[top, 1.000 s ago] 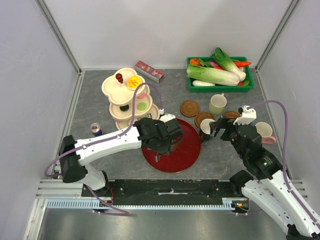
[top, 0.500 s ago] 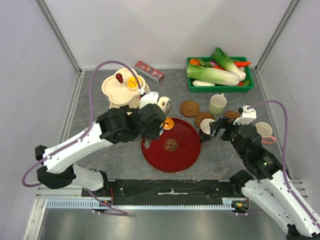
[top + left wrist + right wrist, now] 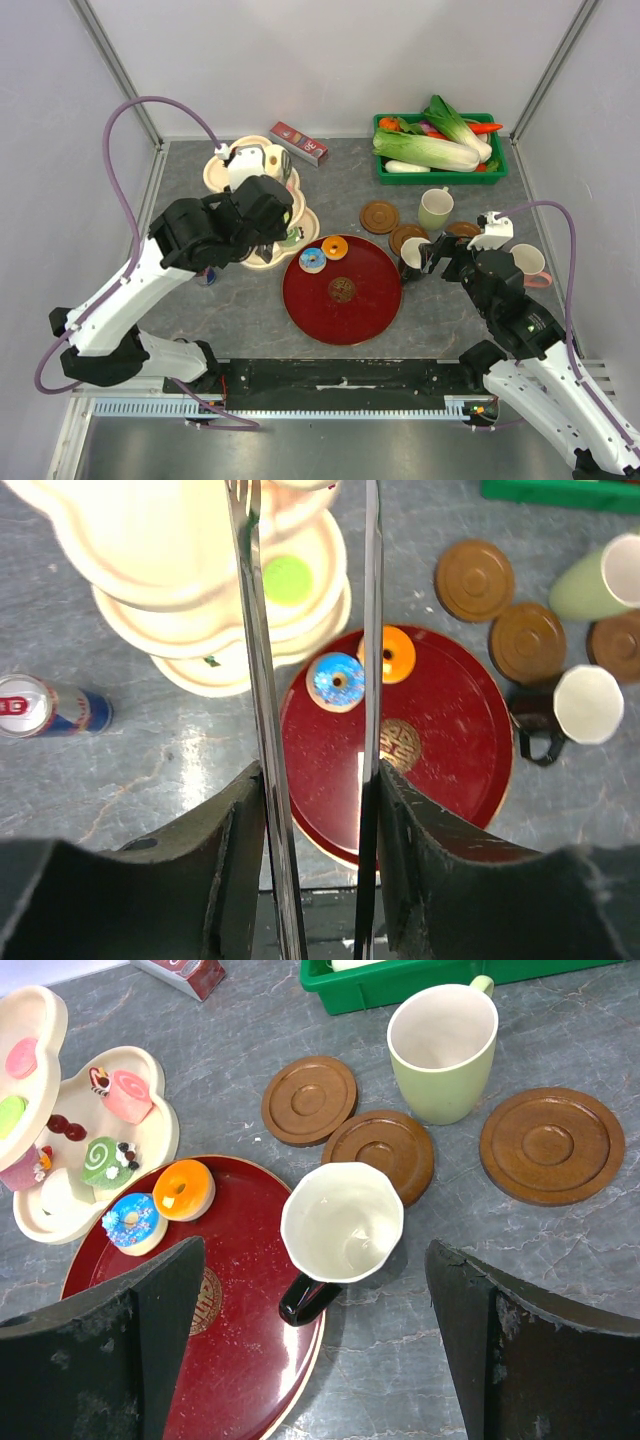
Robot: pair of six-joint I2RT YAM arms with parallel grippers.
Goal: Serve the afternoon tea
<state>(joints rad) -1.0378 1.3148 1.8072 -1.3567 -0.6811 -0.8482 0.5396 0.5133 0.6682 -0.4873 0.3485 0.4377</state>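
1. The left hand [image 3: 305,520] hovers over the cream tiered stand [image 3: 150,570] in the upper left of the overhead frame. Its two long fingers are apart, with a round cream piece held between them.
2. The right hand [image 3: 312,1255] sits right of centre, its fingers spread wide on either side of the black mug [image 3: 342,1222] and clear of it.
3. The black mug stands upright, white inside, just beside the right rim of the red tray [image 3: 240,1360].
4. A blue donut [image 3: 335,680] and an orange donut [image 3: 387,655] lie close together on the tray's upper-left part.
5. Above the tray on the grey desk [image 3: 250,310] lie the left coaster [image 3: 309,1100], the middle coaster [image 3: 379,1152] and the right coaster [image 3: 551,1145].
6. The pale green mug [image 3: 443,1050] stands upright just above the middle coaster.
7. A pink swirl cake [image 3: 130,1095] and a green swirl cake [image 3: 100,1155] rest on the stand's lowest tier.
8. A white mug [image 3: 530,262] shows at the far right, partly hidden by the right arm.
9. A drink can [image 3: 50,708] stands at the left of the frame, beside the stand.
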